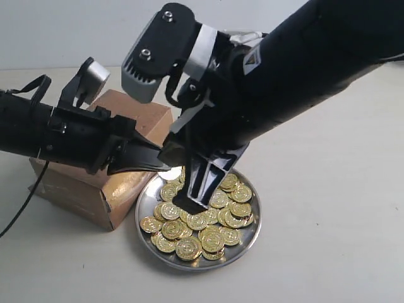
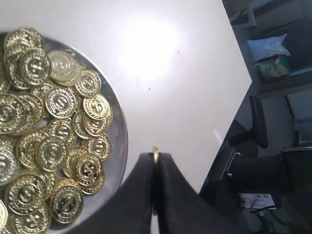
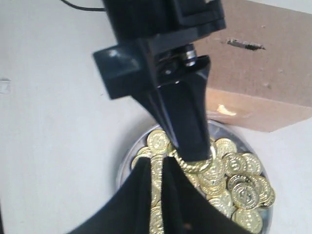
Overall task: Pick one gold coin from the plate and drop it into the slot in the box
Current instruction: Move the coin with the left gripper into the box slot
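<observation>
My left gripper [image 2: 156, 158] is shut on a gold coin [image 2: 155, 150], held edge-on between its black fingers. In the exterior view the left gripper [image 1: 165, 165] hovers at the far left rim of the silver plate [image 1: 247, 241], beside the brown cardboard box [image 1: 136, 117]. The right gripper [image 1: 189, 205] points down into the pile of gold coins [image 1: 211, 221]. Seen from the right wrist, its fingers [image 3: 141, 195] stand a narrow gap apart, and the pile shows through. The dark slot [image 3: 246, 45] sits in the box's top face [image 3: 273, 73].
The plate and box stand side by side on a pale table [image 1: 328, 208]. The two arms crowd together over the plate. A black cable [image 1: 19, 211] trails at the left. Past the table edge are a chair and clutter [image 2: 273, 161].
</observation>
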`<state>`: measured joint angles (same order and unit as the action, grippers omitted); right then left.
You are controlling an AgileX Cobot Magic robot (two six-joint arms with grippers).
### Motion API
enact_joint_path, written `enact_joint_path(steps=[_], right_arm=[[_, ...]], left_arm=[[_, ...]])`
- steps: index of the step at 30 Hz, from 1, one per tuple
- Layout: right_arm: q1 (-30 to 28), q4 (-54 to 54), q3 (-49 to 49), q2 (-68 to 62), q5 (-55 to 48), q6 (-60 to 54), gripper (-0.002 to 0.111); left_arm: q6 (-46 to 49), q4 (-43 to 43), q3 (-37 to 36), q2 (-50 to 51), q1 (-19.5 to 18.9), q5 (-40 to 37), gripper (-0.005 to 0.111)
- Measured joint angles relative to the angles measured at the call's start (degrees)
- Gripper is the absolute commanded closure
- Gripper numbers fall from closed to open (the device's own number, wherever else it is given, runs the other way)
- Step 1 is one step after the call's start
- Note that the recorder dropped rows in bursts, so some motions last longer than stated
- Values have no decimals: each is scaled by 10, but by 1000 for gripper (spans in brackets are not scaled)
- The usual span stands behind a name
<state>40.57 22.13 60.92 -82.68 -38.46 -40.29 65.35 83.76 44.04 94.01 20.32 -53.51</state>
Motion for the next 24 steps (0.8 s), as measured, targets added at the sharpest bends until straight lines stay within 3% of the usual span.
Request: enact_joint_path(steps=[5,11,15,19,24], right_arm=[[0,-15,0,58,-74,103,108],[0,-48,0,70,-149,162,108],[0,-49,0,70,-153,162,108],[0,-49,0,70,-153,163,108],[0,-49,0,70,-153,163,108]], left_arm=[[2,-76,53,-10,0,29,107],[2,-198,78,-39,0,240,107],[-57,-303,78,-39,0,309,107],[-177,-411,78,-39,0,324,107],[-204,-455,78,-39,0,325,107]])
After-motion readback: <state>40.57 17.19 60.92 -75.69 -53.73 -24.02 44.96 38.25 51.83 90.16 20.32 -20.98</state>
